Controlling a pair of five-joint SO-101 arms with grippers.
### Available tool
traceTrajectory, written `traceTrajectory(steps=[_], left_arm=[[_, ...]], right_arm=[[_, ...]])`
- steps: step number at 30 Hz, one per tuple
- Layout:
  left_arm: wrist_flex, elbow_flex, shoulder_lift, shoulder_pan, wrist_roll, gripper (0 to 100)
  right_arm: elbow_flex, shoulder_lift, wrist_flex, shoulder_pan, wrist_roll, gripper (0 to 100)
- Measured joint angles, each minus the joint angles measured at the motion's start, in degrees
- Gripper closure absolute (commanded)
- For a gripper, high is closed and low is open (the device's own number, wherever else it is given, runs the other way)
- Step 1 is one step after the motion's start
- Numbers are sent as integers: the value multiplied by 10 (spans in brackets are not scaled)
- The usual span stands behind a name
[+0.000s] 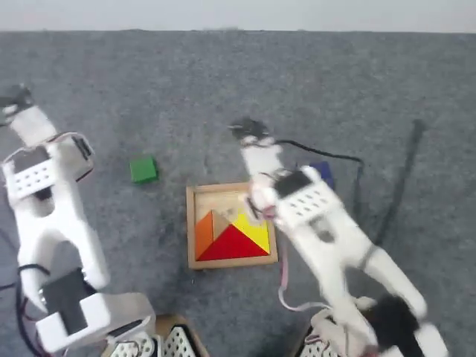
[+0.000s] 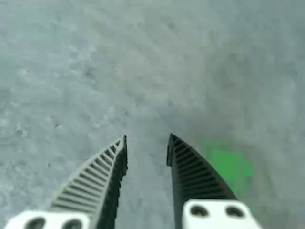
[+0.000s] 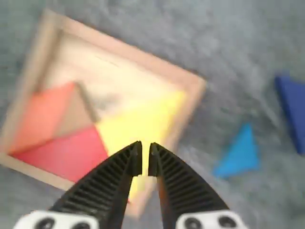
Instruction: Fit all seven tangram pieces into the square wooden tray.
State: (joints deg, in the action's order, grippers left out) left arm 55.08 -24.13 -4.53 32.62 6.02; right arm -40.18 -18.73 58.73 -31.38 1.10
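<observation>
Soft, even overhead light covers the grey table point(image 1: 349, 82) in the high view, leaving only a faint shadow along the square wooden tray point(image 1: 191, 223) and no glare. The right arm point(image 1: 320, 216) above the tray is streaked with blur. In the wrist views the left gripper point(image 2: 147, 138) and right gripper point(image 3: 145, 150) read crisp, while the green piece point(image 2: 228, 167), the tray and the blue triangle point(image 3: 239, 151) behind them go soft.

Left claw point(image 2: 147, 138) hangs with its fingers spread well apart. Right claw point(image 3: 145, 144) is pinched together, tips maybe just touching, hard to say. Behind it the right arm point(image 1: 320, 223) stretches out long; the left arm point(image 1: 52, 216) reaches out too.
</observation>
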Motion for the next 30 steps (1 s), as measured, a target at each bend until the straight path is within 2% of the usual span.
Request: traceTrajectory(steps=[3, 6, 10, 15, 23, 30], left_arm=[[105, 39, 0, -53, -44, 812], [181, 49, 0, -99, -57, 776], [197, 51, 0, -122, -57, 776], [192, 79, 52, -127, -62, 774], [220, 246, 269, -129, -62, 775], [258, 367, 385, -154, -55, 776]], right_arm=[[-90, -91, 0, 69, -45, 957], [-166, -170, -2, 147, -94, 957], [-247, -230, -11, 233, -132, 957], [-316, -253, -55, 295, -164, 957], [-339, -258, -97, 306, -170, 957], [-340, -258, -98, 306, -170, 957]])
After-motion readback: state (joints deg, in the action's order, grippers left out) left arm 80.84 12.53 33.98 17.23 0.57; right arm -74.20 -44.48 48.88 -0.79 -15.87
